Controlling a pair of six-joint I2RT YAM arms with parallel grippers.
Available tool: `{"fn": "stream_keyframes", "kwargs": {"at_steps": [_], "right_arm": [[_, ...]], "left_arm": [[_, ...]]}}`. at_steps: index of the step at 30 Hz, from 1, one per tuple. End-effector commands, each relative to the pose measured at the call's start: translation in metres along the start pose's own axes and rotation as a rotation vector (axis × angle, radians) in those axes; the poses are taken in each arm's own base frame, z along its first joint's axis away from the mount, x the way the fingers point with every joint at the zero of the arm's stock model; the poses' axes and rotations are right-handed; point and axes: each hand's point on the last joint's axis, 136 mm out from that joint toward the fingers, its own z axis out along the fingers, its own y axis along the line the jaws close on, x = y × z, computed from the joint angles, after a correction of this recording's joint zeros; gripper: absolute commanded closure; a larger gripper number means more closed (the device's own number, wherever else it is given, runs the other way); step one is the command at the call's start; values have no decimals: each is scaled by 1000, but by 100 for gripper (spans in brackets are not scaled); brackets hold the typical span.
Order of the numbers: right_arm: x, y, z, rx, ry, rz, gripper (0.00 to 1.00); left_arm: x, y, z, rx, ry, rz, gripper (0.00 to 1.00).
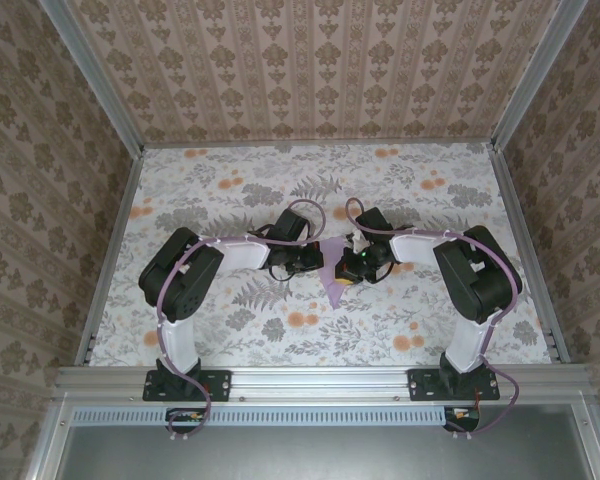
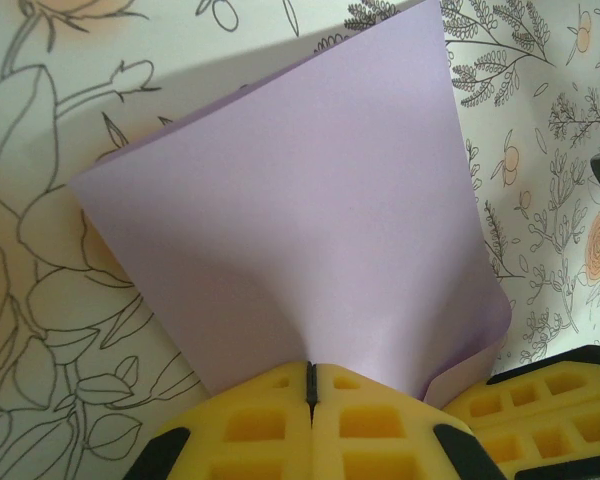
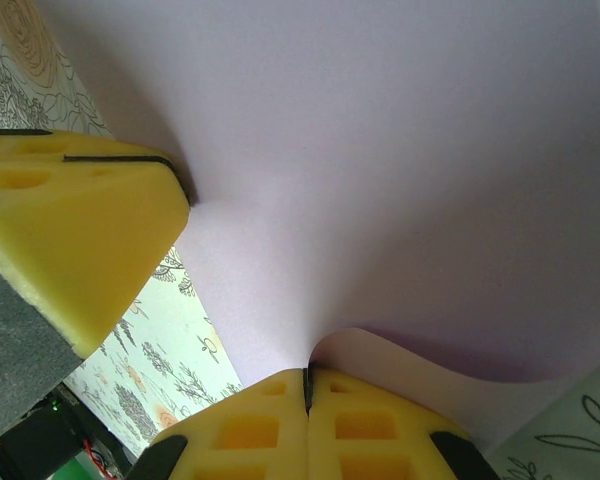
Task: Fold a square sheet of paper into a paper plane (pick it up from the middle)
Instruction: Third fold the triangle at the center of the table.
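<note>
The square sheet of paper (image 1: pixel 334 278) is lilac and hangs between both grippers at the middle of the table, its pointed corner toward the near edge. My left gripper (image 1: pixel 315 262) is shut on one edge of it. In the left wrist view the sheet (image 2: pixel 310 220) rises from the pinched yellow fingertips (image 2: pixel 313 375), bowed and lifted off the cloth. My right gripper (image 1: pixel 354 265) is shut on a neighbouring edge. In the right wrist view the sheet (image 3: pixel 380 150) curls over the shut fingertips (image 3: pixel 307 380), with the left gripper's yellow pad (image 3: pixel 70 230) beside it.
A floral tablecloth (image 1: pixel 230 190) covers the table, framed by aluminium rails (image 1: pixel 320 378) in front and patterned walls on three sides. Both arms bend inward and meet at the centre.
</note>
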Motion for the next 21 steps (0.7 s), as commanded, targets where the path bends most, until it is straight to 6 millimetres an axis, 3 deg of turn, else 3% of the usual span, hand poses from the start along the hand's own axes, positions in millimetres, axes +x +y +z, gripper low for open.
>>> {"fn": "stream_keyframes", "kwargs": {"at_steps": [1, 11, 21], "right_arm": [[4, -1, 5, -6, 19, -28, 96], [5, 4, 7, -37, 27, -43, 96], [7, -14, 13, 33, 42, -15, 97]], "left_arm": [[20, 15, 7, -61, 72, 0, 100], [21, 17, 8, -62, 77, -4, 100], [19, 11, 3, -48, 65, 4, 100]]}}
